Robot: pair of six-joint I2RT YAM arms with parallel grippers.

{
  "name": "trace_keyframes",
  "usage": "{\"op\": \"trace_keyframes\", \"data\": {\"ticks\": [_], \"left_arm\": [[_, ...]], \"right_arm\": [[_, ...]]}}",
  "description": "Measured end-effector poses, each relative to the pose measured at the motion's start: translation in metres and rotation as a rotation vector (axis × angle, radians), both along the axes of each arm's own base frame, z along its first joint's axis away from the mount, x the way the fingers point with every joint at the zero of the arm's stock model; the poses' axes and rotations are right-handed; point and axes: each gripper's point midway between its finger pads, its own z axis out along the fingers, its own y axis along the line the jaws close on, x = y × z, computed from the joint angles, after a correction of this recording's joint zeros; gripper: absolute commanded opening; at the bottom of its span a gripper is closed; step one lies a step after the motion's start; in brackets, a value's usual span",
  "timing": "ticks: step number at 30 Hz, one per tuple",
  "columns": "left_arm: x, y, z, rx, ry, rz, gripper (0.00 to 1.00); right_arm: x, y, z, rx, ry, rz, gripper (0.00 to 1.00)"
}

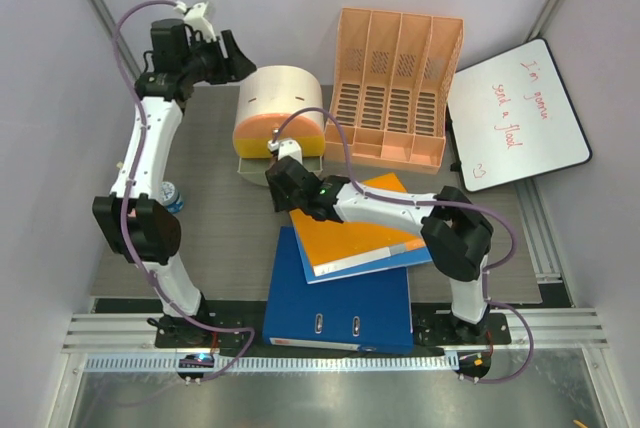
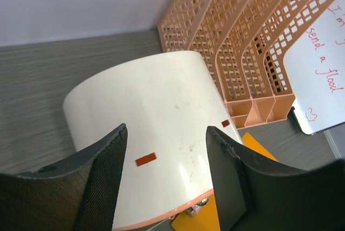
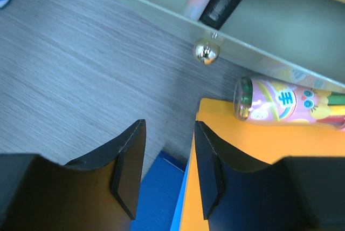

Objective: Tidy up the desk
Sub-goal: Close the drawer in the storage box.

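The desk [image 1: 205, 198] is a dark grey wood-grain top. A cream, round-topped desk organizer [image 1: 280, 108] with an orange face stands at the back; its top fills the left wrist view [image 2: 156, 112]. My left gripper [image 1: 228, 56] is open and empty just left of and above it, with the jaws apart over its top [image 2: 167, 158]. An orange folder [image 1: 355, 228] lies on a blue binder [image 1: 340, 293]. My right gripper [image 1: 285, 188] is open over the folder's far left corner [image 3: 242, 150]; its jaws [image 3: 167, 171] stand apart, touching nothing.
A peach file rack [image 1: 395, 88] stands back right, with a whiteboard [image 1: 515, 113] with red writing beside it. A pink patterned tube [image 3: 285, 104] lies on the folder by the organizer's drawer knob [image 3: 206, 52]. A small blue-capped item [image 1: 172, 196] sits by the left arm.
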Motion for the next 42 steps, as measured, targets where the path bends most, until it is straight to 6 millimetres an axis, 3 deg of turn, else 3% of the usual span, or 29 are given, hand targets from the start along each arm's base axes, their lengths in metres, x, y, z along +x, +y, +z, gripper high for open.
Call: {"op": "trace_keyframes", "data": {"ticks": [5, 13, 21, 33, 42], "left_arm": [[0.006, -0.030, -0.027, -0.002, 0.042, -0.064, 0.61], [0.018, -0.035, -0.070, -0.003, 0.120, -0.067, 0.61], [0.020, -0.026, -0.079, 0.028, 0.102, -0.049, 0.61], [0.017, -0.022, -0.083, 0.072, 0.085, -0.046, 0.60], [0.014, -0.023, -0.082, 0.082, 0.089, -0.049, 0.60]], "right_arm": [[0.012, 0.007, 0.004, 0.033, -0.053, -0.029, 0.47], [0.030, 0.010, -0.012, 0.039, -0.118, -0.090, 0.48], [0.045, 0.005, -0.036, -0.008, -0.140, -0.111, 0.49], [0.078, -0.004, -0.021, -0.004, -0.232, -0.126, 0.49], [0.093, 0.002, -0.027, -0.036, -0.286, -0.097, 0.50]]}}
